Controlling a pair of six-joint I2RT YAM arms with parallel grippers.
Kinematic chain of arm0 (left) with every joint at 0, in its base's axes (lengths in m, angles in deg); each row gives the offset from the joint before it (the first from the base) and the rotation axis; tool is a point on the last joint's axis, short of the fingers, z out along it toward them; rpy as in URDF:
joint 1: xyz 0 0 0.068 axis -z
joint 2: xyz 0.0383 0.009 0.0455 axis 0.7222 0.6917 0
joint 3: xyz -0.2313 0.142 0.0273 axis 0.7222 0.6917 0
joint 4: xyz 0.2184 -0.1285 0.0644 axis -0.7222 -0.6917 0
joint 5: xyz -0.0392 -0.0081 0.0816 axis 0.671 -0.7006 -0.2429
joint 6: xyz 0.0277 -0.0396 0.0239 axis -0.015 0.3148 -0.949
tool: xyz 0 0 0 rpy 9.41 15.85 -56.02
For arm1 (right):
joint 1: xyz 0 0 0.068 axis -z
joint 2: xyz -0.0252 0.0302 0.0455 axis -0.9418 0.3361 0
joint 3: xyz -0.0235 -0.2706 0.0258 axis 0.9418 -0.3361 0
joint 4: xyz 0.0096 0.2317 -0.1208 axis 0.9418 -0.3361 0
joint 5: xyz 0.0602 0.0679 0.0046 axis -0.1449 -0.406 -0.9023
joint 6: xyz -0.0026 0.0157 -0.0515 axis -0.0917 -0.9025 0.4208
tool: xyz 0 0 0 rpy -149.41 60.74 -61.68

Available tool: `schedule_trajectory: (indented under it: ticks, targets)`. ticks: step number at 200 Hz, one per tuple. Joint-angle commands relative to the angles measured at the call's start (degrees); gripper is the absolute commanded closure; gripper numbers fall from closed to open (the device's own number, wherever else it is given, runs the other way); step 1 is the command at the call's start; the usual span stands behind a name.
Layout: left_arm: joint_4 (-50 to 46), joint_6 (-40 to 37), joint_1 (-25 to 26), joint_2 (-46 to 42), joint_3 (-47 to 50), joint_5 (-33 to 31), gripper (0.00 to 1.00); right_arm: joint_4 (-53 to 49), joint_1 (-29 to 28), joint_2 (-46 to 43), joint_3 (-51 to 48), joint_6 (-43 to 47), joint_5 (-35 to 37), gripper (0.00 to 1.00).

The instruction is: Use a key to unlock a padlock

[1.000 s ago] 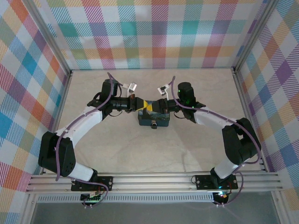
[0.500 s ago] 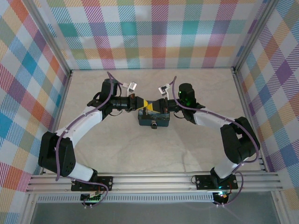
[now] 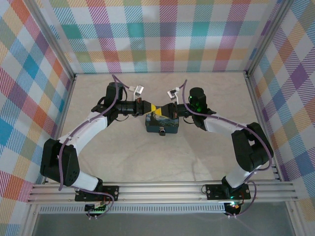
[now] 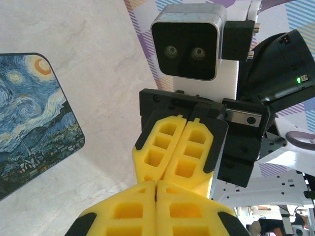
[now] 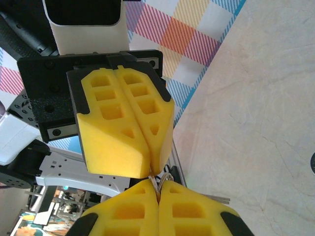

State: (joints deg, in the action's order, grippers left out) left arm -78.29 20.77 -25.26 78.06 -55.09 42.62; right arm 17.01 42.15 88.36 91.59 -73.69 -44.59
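One key (image 5: 161,180) is sitting pinched by the right gripper (image 5: 158,191) at bottom centre; just beyond, the left gripper (image 5: 149,168), fingers pressed together, is touching it tip to tip, hovering over the tin (image 3: 170,127) mid-frame.

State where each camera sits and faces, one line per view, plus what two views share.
Top external: above, behind the bases, looking down at the table; both arms show, left claw facing right claw by the tin.
Left wrist: on the left arm, facing the right claw; own fingers at bottom.
Right wrist: on the right arm, facing the left claw; own fingers pinch a key ring.
Shared: top and left wrist show the tin.
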Motion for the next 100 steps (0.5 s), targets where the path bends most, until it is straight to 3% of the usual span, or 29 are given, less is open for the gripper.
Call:
schedule_trajectory:
  ticks: [1,18,30,53,73,100]
  targets:
    - [-0.63,-0.38,0.74,-0.76,0.14,2.63,1.00,8.47,-0.27,-0.08,-0.15,-1.58,-0.35,1.00]
    - [-2.60,-1.14,0.65,-0.26,-0.30,1.04,0.98,6.95,-0.27,-0.79,-0.42,-0.52,0.06,1.00]
    - [-2.86,-0.80,0.35,-0.06,-0.34,-0.05,0.81,3.69,-0.27,-1.61,-0.49,1.71,0.64,1.00]
    - [-3.20,-0.10,-0.44,0.12,-0.68,-1.75,0.57,-5.81,-0.23,-3.01,-0.51,7.27,2.33,1.00]
    - [-3.54,-0.05,-0.91,-0.37,-1.00,-3.11,0.47,-12.11,-0.20,-3.92,-0.64,11.11,3.65,1.00]
    - [-6.32,-0.08,-0.95,-1.19,-1.48,-7.81,0.42,-16.29,0.16,-4.97,-1.34,13.50,5.22,1.00]
